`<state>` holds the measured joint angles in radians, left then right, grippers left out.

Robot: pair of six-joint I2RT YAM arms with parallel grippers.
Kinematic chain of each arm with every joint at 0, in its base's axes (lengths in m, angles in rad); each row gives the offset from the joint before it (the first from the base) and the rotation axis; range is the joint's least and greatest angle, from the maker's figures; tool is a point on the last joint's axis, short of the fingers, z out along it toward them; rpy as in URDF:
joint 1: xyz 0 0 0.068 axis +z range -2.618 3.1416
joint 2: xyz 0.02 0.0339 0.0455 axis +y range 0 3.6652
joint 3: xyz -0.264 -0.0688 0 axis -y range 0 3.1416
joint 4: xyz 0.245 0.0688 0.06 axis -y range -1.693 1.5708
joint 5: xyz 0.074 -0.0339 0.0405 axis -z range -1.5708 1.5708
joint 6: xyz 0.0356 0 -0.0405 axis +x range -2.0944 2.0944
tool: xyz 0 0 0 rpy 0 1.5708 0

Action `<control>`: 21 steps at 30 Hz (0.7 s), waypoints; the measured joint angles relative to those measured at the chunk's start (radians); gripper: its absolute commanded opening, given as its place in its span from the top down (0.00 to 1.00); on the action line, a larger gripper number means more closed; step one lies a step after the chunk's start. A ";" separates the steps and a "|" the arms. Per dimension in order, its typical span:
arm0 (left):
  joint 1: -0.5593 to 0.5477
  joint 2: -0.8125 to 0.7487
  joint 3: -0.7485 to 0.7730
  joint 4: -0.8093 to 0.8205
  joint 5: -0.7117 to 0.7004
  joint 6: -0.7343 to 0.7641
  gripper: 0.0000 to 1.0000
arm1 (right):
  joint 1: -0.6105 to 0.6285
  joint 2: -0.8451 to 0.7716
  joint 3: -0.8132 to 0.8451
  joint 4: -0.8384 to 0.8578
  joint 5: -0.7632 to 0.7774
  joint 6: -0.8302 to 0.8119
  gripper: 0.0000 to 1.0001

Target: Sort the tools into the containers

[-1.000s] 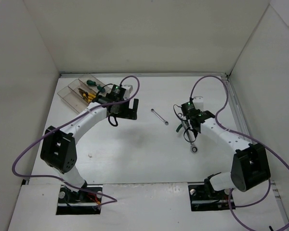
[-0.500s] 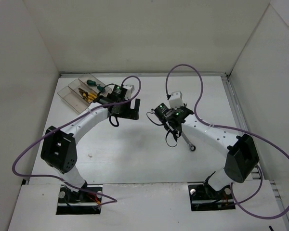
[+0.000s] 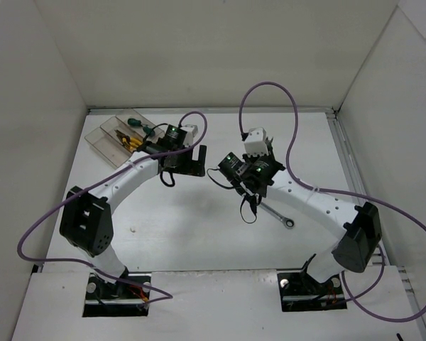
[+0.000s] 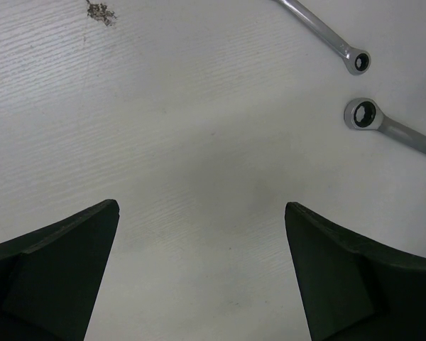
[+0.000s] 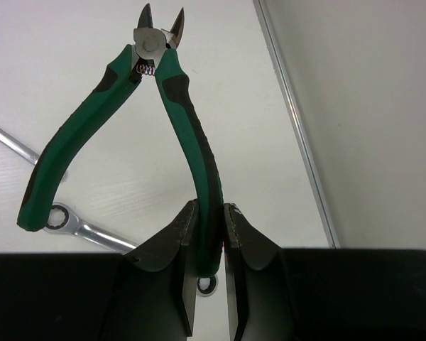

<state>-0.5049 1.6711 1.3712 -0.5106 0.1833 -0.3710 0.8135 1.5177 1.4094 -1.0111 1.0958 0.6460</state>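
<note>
Right tool (image 5: 211,208) gripping green cutters (image 5: 150,44), shifted leftward

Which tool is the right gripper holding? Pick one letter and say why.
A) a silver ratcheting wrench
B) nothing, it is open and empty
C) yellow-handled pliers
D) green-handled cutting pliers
D: in the right wrist view the right gripper is shut on one handle of the green-handled cutting pliers, whose cutting tips point away from the camera.
</note>
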 measured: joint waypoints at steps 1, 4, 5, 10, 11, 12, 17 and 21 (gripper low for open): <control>0.000 -0.002 0.000 0.002 0.008 -0.002 0.00 | 0.005 -0.008 0.000 -0.001 0.001 0.000 1.00; 0.000 -0.011 -0.001 0.014 0.057 -0.008 0.02 | 0.019 -0.039 0.000 0.005 -0.006 -0.012 1.00; 0.000 -0.017 -0.001 0.024 0.077 -0.010 0.03 | 0.022 -0.050 -0.002 0.017 -0.013 -0.024 1.00; 0.000 -0.060 -0.002 0.090 0.212 -0.032 0.09 | 0.031 -0.141 -0.056 0.126 -0.109 -0.121 1.00; 0.000 -0.066 0.000 0.104 0.237 -0.036 0.09 | 0.032 -0.157 -0.068 0.143 -0.130 -0.138 1.00; 0.000 -0.069 0.003 0.118 0.268 -0.042 0.10 | 0.032 -0.170 -0.079 0.160 -0.150 -0.156 1.00; 0.000 -0.070 0.045 0.167 0.394 -0.069 0.16 | 0.032 -0.182 -0.111 0.217 -0.224 -0.222 1.00; -0.011 -0.063 0.099 0.207 0.464 -0.080 0.18 | 0.032 -0.182 -0.122 0.246 -0.293 -0.263 1.00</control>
<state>-0.5163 1.6081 1.4704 -0.3035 0.6476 -0.4511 0.8455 1.3361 1.2869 -0.7654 0.8032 0.3832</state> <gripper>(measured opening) 0.826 0.139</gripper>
